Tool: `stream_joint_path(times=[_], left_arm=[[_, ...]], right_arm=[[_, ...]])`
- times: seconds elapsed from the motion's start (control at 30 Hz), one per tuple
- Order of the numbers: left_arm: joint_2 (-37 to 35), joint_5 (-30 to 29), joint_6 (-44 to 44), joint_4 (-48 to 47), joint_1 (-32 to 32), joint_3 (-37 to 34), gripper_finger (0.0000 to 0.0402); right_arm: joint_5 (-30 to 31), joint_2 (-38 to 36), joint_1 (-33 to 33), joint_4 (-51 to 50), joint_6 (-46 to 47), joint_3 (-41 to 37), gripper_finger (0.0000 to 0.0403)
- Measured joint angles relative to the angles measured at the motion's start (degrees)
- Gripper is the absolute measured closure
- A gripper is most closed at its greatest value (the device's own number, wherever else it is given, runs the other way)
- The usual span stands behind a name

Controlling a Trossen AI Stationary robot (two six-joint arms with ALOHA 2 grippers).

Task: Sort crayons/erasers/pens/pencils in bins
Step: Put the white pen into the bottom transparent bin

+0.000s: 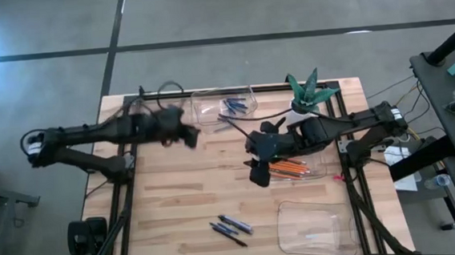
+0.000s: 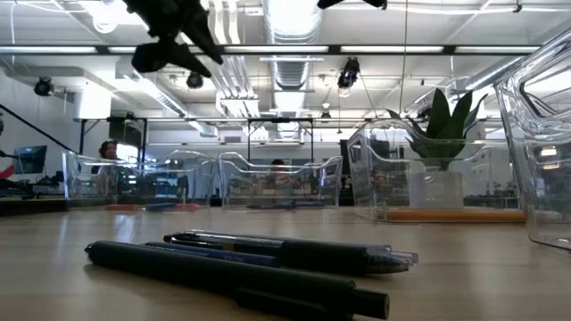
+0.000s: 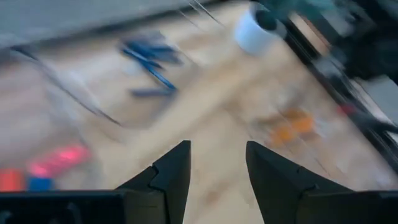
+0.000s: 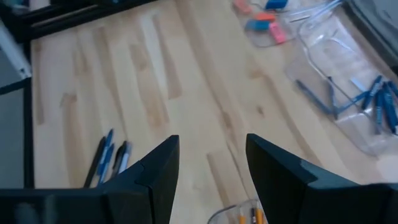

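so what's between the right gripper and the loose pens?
Nothing: in the high view, only bare table lies between the right gripper and the pens.

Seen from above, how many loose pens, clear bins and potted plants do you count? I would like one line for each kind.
Pens, loose on the table: 4
Bins in plain sight: 3 (one with pens, one with pencils, one at the near right corner)
Potted plant: 1
Total: 8
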Motion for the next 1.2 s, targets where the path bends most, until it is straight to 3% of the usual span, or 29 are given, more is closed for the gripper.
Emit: stream_joint_path(times=[0.33,0.57,0.77,1.2], left_arm=[[4.93,-5.77,-21.93,1.75,-24.42,0.23,0.026],[10.64,-10.84,-34.25,5.67,-35.98,0.22,0.026],[13.26,-11.09,-36.67,8.79,-41.19,0.19,0.026],[13.5,-11.44,-34.63,16.89,-50.29,0.48,0.026]], right_arm=[[-0.01,0.0,6.78,2.34,2.69,-5.54,0.0225],[0.0,0.07,10.26,11.12,10.56,-12.8,0.0225],[2.48,2.03,11.85,11.93,18.14,-12.85,0.0225],[1.09,18.49,14.31,11.48,27.98,-2.19,0.0225]])
